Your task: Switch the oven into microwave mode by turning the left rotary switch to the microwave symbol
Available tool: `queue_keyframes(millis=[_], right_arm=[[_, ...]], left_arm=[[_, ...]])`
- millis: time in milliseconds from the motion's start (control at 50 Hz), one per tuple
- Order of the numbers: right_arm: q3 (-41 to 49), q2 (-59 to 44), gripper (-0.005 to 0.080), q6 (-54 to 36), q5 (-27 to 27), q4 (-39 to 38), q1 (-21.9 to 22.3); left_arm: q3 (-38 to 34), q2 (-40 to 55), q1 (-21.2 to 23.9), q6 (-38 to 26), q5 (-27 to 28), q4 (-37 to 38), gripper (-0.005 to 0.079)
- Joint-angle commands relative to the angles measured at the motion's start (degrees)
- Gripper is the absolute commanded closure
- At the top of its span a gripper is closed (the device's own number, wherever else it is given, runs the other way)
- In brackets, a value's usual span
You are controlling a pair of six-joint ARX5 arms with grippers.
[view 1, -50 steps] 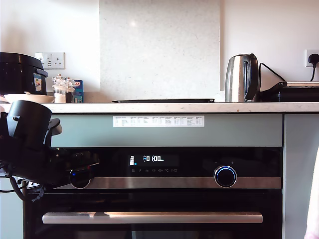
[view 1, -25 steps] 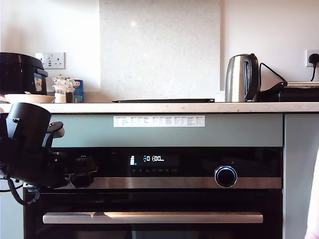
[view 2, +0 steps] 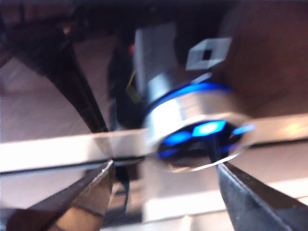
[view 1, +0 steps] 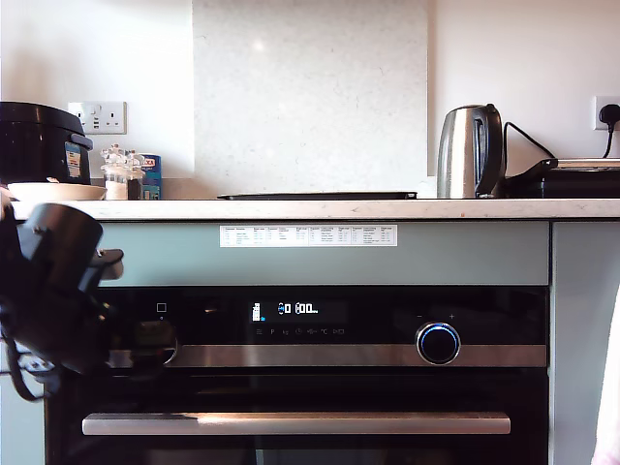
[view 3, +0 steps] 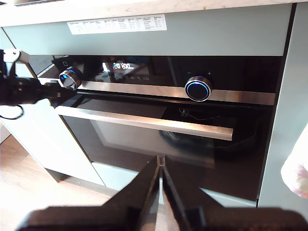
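The black glass-fronted oven [view 1: 320, 387] fills the lower exterior view, with a steel strip, a bar handle [view 1: 295, 423] and a lit display [view 1: 295, 309]. Its left knob [view 1: 155, 339] looks dark and blurred there. My first gripper [view 1: 131, 341] hovers just off it, toward the exterior view's left. In the first wrist view the blue-ringed knob [view 2: 195, 127] sits between and beyond the two spread fingers [view 2: 91, 192]; my first gripper [view 2: 163, 166] is open with nothing gripped. My second gripper [view 3: 160, 168] is shut and empty, well back from the oven [view 3: 159, 139]. The right knob [view 1: 438, 343] glows blue.
On the worktop [view 1: 339, 208] stand a steel kettle [view 1: 470, 152], a black cooker [view 1: 39, 145] and small jars [view 1: 121, 174]. A hob [view 1: 315, 197] lies flat at the middle. Part of a pale cloth shows at the exterior view's lower right edge.
My first gripper has drawn back from the left knob toward the exterior view's left, uncovering the knob and a small square symbol above it. The arm is motion-blurred.
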State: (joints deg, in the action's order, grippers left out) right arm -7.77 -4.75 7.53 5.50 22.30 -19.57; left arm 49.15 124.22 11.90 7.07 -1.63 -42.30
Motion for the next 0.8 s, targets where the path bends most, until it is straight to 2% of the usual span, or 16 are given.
queue_keyframes(millis=[0, 380, 480, 560, 700, 780], right_arm=[[0.3, -0.3, 0.0764, 0.2, -0.1, -0.5, -0.1], [0.3, -0.3, 0.0764, 0.1, -0.1, -0.6, -0.1], [0.3, -0.3, 0.0764, 0.1, -0.1, -0.6, -0.1], [0.3, -0.3, 0.0764, 0.1, -0.1, -0.6, -0.1], [0.3, -0.3, 0.0764, 0.1, -0.2, -0.7, -0.1], [0.3, -0.3, 0.0764, -0.1, -0.9, -0.6, -0.1]], left_arm=[[0.5, -3.7, -0.2, 0.0, -0.1, -0.2, 0.0136], [0.5, -11.8, 1.6, 0.0, 1.2, 15.4, 0.0161], [0.5, -14.5, 2.6, -0.1, 1.2, 20.9, 0.0269], [0.5, -16.9, 3.6, -0.1, 1.2, 25.1, 0.0403], [0.5, -22.4, 5.2, -0.1, 1.2, 32.2, 0.0771], [0.5, -25.6, 6.0, 0.0, 1.2, 35.5, 0.0757]])
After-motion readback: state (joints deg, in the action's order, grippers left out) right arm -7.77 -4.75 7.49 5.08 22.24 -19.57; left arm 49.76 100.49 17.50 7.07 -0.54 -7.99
